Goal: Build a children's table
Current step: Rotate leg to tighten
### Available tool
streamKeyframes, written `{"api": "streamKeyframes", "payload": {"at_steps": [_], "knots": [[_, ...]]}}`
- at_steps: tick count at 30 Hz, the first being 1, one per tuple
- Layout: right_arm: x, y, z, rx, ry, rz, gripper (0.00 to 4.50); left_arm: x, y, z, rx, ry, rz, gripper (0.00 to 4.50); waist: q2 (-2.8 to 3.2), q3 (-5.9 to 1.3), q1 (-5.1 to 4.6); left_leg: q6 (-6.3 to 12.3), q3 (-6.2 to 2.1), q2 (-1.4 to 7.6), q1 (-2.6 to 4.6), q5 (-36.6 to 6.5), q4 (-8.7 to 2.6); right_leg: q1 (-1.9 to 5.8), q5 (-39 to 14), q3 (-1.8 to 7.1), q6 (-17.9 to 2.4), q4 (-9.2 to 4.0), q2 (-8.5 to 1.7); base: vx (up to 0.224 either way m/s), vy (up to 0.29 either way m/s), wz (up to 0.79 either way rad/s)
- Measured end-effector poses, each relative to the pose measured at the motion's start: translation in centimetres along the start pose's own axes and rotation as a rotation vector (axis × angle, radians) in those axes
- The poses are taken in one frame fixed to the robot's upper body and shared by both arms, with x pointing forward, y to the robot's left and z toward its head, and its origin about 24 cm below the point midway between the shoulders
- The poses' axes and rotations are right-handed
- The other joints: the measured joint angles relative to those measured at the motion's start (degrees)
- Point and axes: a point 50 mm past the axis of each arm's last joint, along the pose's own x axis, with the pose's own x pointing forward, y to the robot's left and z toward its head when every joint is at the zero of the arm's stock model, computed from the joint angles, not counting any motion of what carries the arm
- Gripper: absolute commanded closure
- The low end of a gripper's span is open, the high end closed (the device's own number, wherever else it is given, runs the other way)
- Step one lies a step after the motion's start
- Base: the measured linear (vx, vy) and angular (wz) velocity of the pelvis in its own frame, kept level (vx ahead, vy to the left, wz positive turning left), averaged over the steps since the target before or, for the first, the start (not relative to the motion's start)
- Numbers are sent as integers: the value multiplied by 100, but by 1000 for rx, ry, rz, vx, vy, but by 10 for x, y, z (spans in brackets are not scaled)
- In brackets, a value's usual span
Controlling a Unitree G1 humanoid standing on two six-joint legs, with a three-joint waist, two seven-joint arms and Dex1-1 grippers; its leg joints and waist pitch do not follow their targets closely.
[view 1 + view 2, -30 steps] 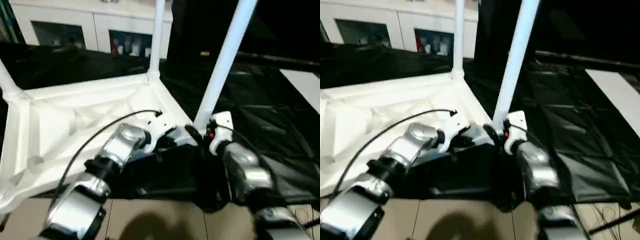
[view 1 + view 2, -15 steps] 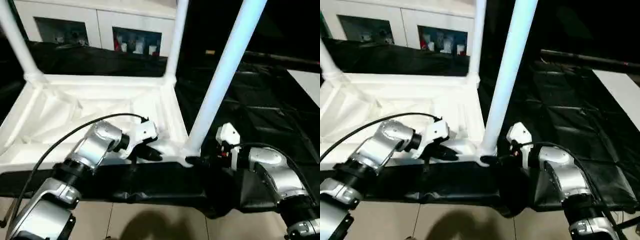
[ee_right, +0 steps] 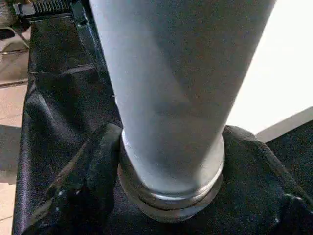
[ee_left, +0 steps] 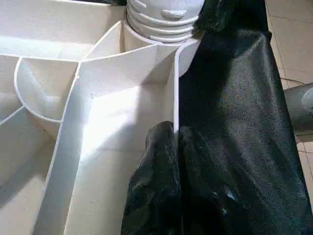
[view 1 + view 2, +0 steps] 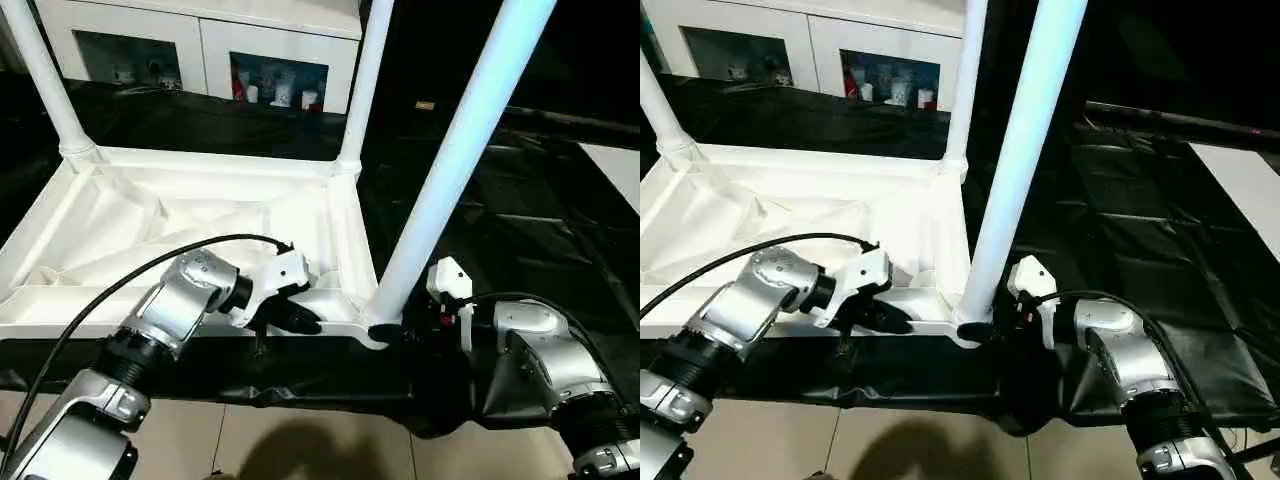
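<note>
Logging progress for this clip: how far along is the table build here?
Done: three legs stand in the upturned top, including the near leg. In hand: the left gripper pinches the top's near rim, and the right gripper straddles the near leg's base. Left: I cannot see the fourth corner.

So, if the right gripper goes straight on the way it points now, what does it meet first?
Most likely the base of the near leg, where it enters the table top's corner socket. The right gripper's fingers already stand on either side of it.
</note>
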Motion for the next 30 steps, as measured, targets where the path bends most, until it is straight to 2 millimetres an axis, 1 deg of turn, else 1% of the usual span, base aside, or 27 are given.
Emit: {"api": "streamKeyframes", "payload": {"at_steps": [3, 7, 9, 12, 15, 17, 20, 24, 26, 28, 29, 30], "knots": [[0, 0, -1, 8, -5, 6, 177, 0, -1, 0, -2, -1, -1, 450, -1, 0, 0, 0, 0, 0, 0, 0, 2, 0, 0, 1, 0, 1, 0, 0, 0, 0], [0, 1, -1, 13, -8, 9, 180, 0, -2, 0, -4, -1, -4, 450, -2, -1, -1, 0, 0, 0, 0, 0, 2, 0, 0, 1, 0, 2, 0, 0, 0, 0], [3, 0, -3, 35, -29, -15, 181, 2, -1, 0, -10, -6, 2, 450, -3, -2, -8, 0, 1, 1, 4, 0, 3, 1, 0, 2, 0, 5, 1, 0, 0, 0], [14, -10, -7, 113, -104, -211, 181, 8, 10, 4, -38, -21, 119, 450, 0, -8, -50, -6, -4, 0, 15, 3, 19, 4, 6, 9, -5, 21, 0, 0, 0, 0], [27, -21, -9, 208, -154, -449, 181, 25, 20, 12, -76, -46, 240, 450, 8, -10, -100, -8, -17, -4, 20, 3, 23, 8, -1, 16, 13, 12, -1, 0, 0, 0], [37, -28, -7, 272, -174, -619, 181, 38, 24, 19, -101, -59, 313, 450, 18, -14, -160, -9, -18, -7, 17, 5, 27, 7, 1, 18, 12, -1, -2, 0, 0, 0], [44, -33, -6, 322, -176, -769, 181, 53, 26, 28, -120, -60, 370, 450, 44, -25, -170, -9, -20, -10, 16, 4, 30, 8, 0, 19, 14, -6, -3, 0, 0, 0], [54, -36, -3, 352, -183, -874, 181, 62, 28, 32, -119, -54, 413, 450, 65, -36, -174, -9, -31, -9, 15, 4, 27, 7, -1, 7, 17, -7, -2, 0, 0, 0], [57, -36, -3, 345, -186, -887, 181, 64, 29, 33, -110, -50, 416, 450, 66, -36, -174, -8, -35, -10, 11, 4, 27, 7, -1, 4, 17, -14, -3, 0, 0, 0], [54, -36, -3, 322, -191, -861, 181, 64, 29, 33, -91, -51, 409, 450, 74, -30, -171, -8, -35, -10, 0, 4, 27, 4, -1, 4, 17, -27, -3, 0, 0, 0], [52, -37, -3, 313, -190, -843, 147, 63, 29, 33, -81, -50, 402, 450, 77, -28, -169, -8, -35, -10, -3, 4, 27, 4, -1, 5, 17, -29, -3, 0, 0, 0], [49, -37, -4, 302, -187, -823, 126, 62, 29, 33, -69, -48, 391, 450, 78, -28, -166, -8, -34, -10, -4, 4, 27, 4, 0, 6, 17, -28, -3, 0, 0, 0]]}}
